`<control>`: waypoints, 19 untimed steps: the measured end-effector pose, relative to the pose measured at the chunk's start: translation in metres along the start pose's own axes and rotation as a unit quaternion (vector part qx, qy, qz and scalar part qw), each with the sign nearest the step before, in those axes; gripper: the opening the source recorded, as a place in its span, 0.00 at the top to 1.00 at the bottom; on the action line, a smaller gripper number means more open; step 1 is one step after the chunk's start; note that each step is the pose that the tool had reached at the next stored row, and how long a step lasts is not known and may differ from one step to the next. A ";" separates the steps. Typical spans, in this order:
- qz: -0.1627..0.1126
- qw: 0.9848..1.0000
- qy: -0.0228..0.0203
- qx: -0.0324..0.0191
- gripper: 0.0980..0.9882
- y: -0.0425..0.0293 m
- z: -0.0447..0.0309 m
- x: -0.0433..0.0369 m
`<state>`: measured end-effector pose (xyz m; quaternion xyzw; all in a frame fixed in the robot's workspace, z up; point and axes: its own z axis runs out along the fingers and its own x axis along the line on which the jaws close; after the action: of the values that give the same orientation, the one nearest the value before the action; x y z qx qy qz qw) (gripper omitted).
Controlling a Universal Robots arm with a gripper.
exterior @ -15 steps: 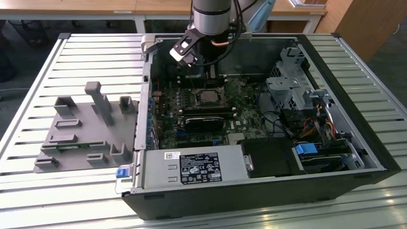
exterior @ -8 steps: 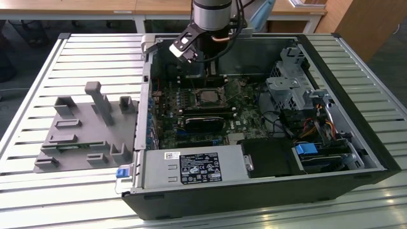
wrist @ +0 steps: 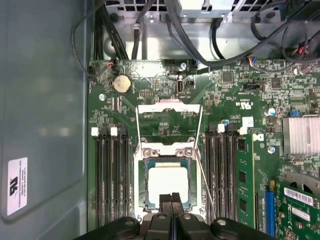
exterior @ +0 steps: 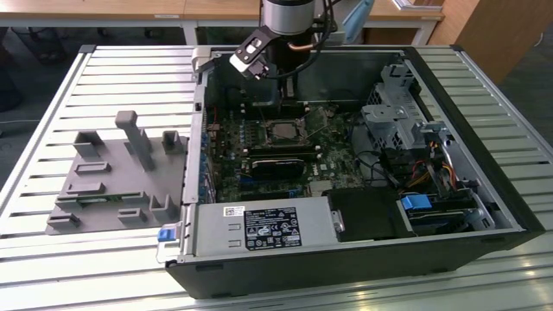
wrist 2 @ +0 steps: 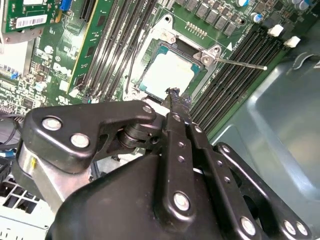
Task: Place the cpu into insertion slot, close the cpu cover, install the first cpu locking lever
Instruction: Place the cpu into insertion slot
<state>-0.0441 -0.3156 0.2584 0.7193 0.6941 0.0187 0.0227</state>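
First wrist view shows you the cpu (wrist: 168,184) seated flat in the slot (wrist: 142,186), its pale top bare. The cover (wrist: 169,105) stands swung open at the slot's hinge edge, and green board shows through its window. Your gripper (wrist: 172,196) hangs over the cpu's edge opposite the hinge, fingers pressed together with nothing between them. In the second wrist view a thin lever (wrist 2: 240,63) juts from the slot's corner. Memory slots (wrist: 111,180) flank the slot. In the exterior view the arm (exterior: 289,16) reaches down over the far wall of the case (exterior: 346,275).
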 end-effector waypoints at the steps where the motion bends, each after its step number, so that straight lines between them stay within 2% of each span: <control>1: 0.000 1.000 0.000 0.000 0.99 0.0006 0.0000 0.0000; 7: 0.000 1.000 0.000 0.000 0.99 0.0115 0.0006 0.0004; 12: 0.000 1.000 0.000 0.000 0.99 0.0259 0.0014 0.0009; 19: 0.000 1.000 0.001 0.002 0.99 0.0276 -0.0027 0.0009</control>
<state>-0.0167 -0.3156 0.2627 0.7193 0.6941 0.0179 0.0211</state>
